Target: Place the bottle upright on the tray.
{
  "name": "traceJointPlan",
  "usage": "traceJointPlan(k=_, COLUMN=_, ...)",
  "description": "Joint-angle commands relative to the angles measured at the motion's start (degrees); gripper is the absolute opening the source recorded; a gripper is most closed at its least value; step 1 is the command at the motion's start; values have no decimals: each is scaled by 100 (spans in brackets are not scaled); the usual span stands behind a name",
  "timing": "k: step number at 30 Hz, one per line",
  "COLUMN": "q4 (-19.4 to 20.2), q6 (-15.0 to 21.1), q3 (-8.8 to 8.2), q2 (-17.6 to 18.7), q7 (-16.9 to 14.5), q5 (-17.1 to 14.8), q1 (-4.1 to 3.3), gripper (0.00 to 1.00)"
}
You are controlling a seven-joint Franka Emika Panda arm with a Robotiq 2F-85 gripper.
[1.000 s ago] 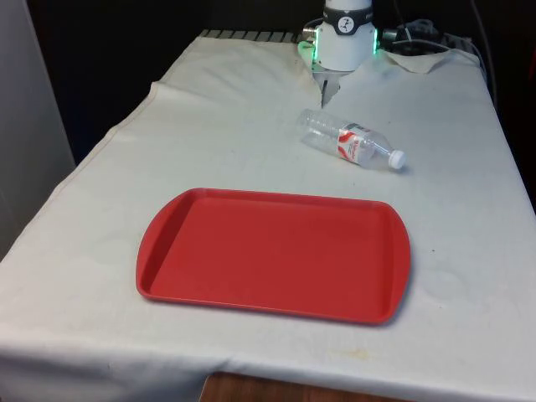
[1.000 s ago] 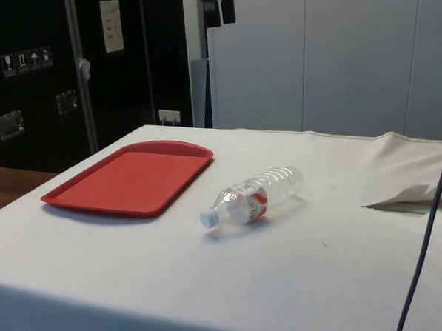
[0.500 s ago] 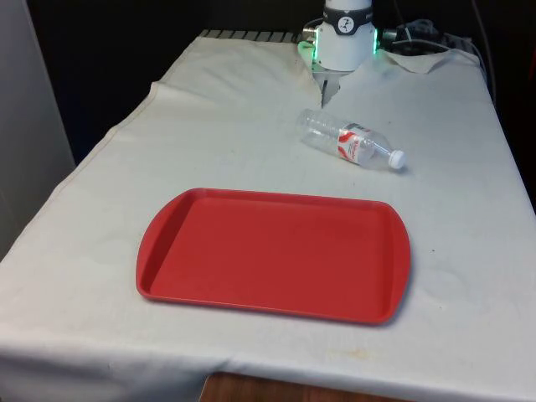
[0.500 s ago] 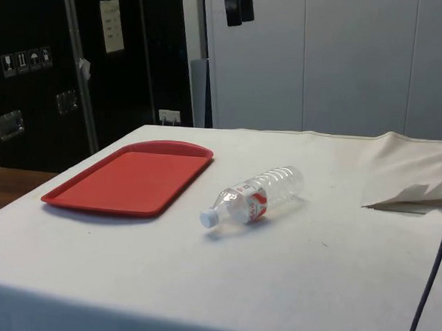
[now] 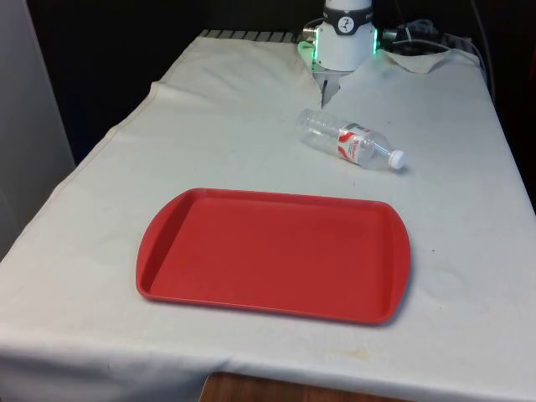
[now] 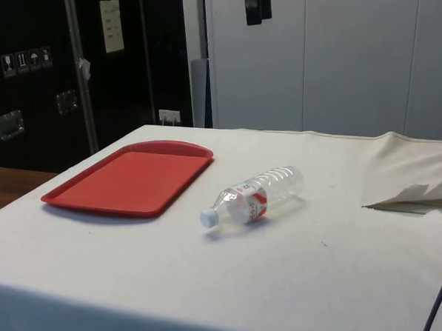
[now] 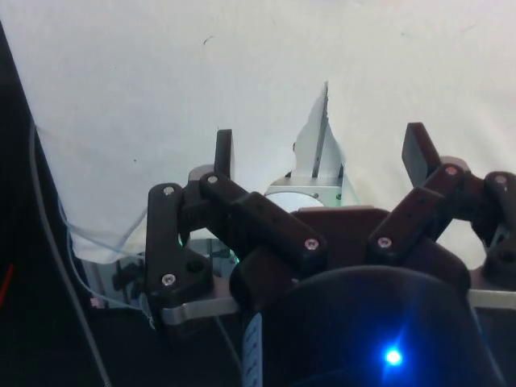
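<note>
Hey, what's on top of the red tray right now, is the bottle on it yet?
Nothing lies on the red tray; its whole surface shows bare. The bottle lies on its side on the white cloth beyond the tray, apart from it. What is beneath the tray is covered.

Front view looks down the table [image 5: 251, 159] from its near end. Side view sits low at the table's edge. Both share tray [image 5: 272, 255] [image 6: 127, 179] and bottle [image 5: 352, 144] [image 6: 255, 197]. Wrist view looks straight down.
</note>
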State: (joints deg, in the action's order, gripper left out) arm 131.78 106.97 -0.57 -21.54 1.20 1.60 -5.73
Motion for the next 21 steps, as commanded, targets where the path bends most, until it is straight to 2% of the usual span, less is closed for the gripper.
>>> traceJointPlan(k=1, q4=34, q6=0, q3=11, q2=-34, q7=11, q5=6, q1=0, gripper=100)
traceJointPlan(k=5, q4=155, q6=46, q3=52, q2=-172, q7=57, q5=63, q1=6, gripper=100)
traceJointPlan(k=11, q4=143, q6=0, q3=34, q2=-166, q7=17, q5=17, q1=0, gripper=100)
traceJointPlan(k=20, q4=189, q6=178, q3=52, q2=-183, q7=63, q5=23, q1=0, gripper=100)
traceJointPlan(k=21, q4=160, q6=103, q3=34, q2=-160, q7=17, q5=17, q1=0, gripper=100)
